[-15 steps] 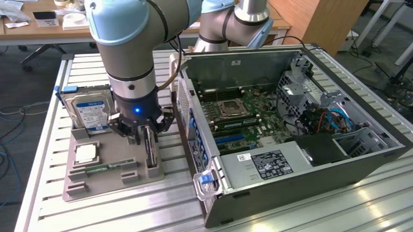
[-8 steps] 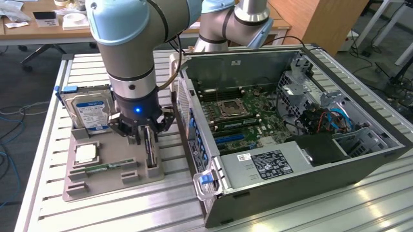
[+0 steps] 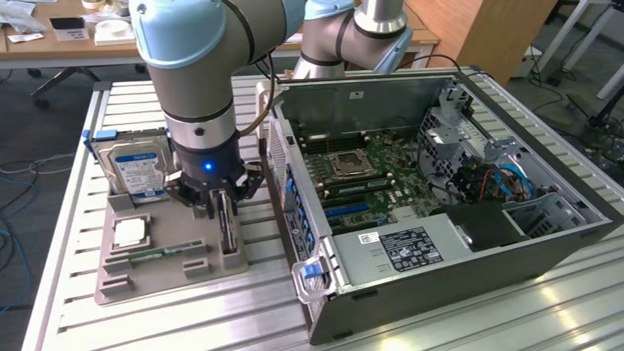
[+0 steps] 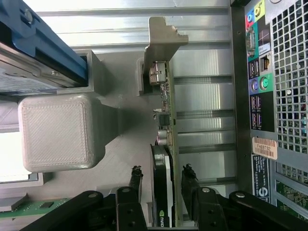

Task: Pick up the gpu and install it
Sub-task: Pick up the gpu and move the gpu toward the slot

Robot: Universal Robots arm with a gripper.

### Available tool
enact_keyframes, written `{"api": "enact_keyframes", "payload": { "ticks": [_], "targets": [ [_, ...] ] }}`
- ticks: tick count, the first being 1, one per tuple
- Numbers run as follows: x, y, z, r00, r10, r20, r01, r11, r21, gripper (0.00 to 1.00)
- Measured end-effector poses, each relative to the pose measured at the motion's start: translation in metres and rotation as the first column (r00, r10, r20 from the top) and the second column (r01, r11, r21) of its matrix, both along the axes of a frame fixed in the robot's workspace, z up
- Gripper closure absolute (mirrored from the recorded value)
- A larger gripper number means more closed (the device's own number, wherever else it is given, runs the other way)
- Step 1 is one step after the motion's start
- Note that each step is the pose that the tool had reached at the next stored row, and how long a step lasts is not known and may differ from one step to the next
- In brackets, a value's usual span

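Gripper poised around the gpu, pick-up not yet made

The gpu [image 3: 229,232] [image 4: 162,144] stands on edge in its slot of the grey holder tray [image 3: 161,281] on the bench [image 3: 487,322], just beside the open computer case [image 3: 546,256]; nothing is installed. The gripper [image 3: 221,206] [image 4: 162,171] is released, one finger on each side of the card with narrow gaps showing, gripping nothing.

The gpu [image 4: 161,192] looks glossy, its tray [image 4: 122,154] matt plastic.
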State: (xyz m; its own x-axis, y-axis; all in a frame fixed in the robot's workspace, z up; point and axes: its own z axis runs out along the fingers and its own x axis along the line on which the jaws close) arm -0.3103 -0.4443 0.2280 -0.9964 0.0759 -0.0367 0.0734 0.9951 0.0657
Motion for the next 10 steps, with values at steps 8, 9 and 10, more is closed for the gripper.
{"api": "enact_keyframes", "payload": {
  "ticks": [8,9,10],
  "targets": [
    [0.0,0.0,0.0,1.0,0.0,0.0,0.0,1.0,0.0,0.61],
    [0.0,0.0,0.0,1.0,0.0,0.0,0.0,1.0,0.0,0.61],
    [0.0,0.0,0.0,1.0,0.0,0.0,0.0,1.0,0.0,0.62]
  ]
}}
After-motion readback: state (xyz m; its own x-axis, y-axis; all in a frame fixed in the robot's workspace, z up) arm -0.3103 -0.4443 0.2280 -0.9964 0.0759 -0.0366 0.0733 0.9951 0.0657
